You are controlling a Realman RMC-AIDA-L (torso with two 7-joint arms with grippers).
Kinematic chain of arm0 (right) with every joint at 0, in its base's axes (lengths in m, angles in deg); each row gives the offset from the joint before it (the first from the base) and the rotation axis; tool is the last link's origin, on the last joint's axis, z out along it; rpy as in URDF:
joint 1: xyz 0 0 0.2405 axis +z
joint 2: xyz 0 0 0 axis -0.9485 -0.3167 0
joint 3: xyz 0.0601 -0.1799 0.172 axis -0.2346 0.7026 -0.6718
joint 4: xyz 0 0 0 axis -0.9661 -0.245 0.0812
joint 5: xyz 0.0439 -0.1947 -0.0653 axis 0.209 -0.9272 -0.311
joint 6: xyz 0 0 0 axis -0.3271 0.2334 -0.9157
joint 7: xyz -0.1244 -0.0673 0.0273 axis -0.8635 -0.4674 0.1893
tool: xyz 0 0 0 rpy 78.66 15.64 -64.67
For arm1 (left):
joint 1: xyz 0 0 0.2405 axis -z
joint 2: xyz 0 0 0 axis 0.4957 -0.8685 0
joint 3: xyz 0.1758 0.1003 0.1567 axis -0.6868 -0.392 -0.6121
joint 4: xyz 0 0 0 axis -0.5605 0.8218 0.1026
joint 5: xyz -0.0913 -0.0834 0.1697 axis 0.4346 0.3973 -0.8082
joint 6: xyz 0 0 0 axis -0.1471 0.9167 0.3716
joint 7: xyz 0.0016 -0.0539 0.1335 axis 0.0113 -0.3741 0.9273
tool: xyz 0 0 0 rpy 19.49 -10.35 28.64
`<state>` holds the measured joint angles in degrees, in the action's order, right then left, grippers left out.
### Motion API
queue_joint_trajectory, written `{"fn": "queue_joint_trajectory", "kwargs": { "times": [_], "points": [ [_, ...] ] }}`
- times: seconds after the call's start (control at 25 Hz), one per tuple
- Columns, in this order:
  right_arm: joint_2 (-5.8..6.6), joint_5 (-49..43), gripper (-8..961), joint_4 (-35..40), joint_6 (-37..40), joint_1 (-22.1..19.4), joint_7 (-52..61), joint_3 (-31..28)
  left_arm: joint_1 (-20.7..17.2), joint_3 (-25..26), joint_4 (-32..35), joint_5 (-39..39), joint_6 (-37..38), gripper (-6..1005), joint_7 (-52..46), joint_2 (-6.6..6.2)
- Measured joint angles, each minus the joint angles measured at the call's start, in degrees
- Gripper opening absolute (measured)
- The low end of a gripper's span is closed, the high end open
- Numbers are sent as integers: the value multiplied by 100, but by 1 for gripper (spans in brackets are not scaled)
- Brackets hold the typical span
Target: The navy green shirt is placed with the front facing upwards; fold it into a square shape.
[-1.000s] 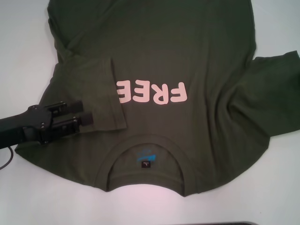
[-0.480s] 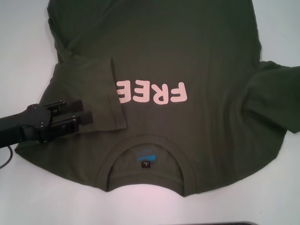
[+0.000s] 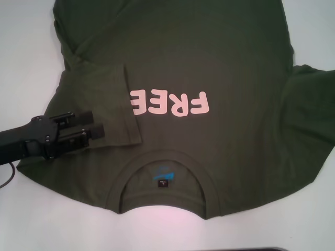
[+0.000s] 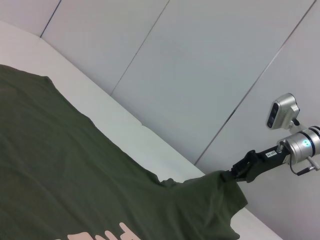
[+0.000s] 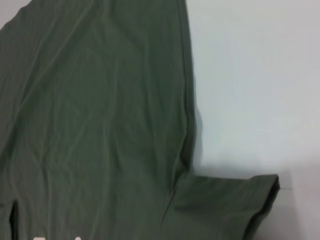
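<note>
The navy green shirt (image 3: 220,57) lies front up on the white table, pink "FREE" lettering (image 3: 170,103) across the chest and the blue neck label (image 3: 163,174) toward me. Its left sleeve (image 3: 99,91) is folded in over the chest. My left gripper (image 3: 93,124) rests open at that folded sleeve's near edge, holding nothing. The right sleeve (image 3: 311,104) stretches out to the right edge of the head view. In the left wrist view my right gripper (image 4: 239,174) is shut on that sleeve's tip (image 4: 220,187), lifted slightly. The right wrist view shows the shirt's side (image 5: 100,125) and sleeve (image 5: 225,200).
White table (image 3: 26,47) surrounds the shirt on all sides. A dark cable (image 3: 6,178) loops beside my left arm. A dark edge (image 3: 251,249) runs along the near border. Grey wall panels (image 4: 200,60) stand behind the table.
The right sleeve has been drawn outward to the right and lies flatter, with fewer wrinkles at the shoulder. My left gripper has stayed put.
</note>
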<state>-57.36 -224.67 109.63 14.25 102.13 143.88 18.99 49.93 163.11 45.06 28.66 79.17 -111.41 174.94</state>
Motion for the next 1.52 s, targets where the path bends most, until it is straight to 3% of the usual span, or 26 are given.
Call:
{"fn": "queue_joint_trajectory", "kwargs": {
  "times": [0.4,1.2,1.36,1.52],
  "points": [
    [14,-7,12,14,-111,2,30,-52,0,0,0,0,2,628,-5,0],
    [-74,272,12,24,579,333,12,-19,29,6,0,0,-43,627,1,8],
    [-157,287,12,-26,619,465,-11,-16,35,72,0,0,-48,627,-1,4],
    [-338,298,12,-67,625,610,-66,-14,35,183,0,0,-52,627,8,2]
  ]
}}
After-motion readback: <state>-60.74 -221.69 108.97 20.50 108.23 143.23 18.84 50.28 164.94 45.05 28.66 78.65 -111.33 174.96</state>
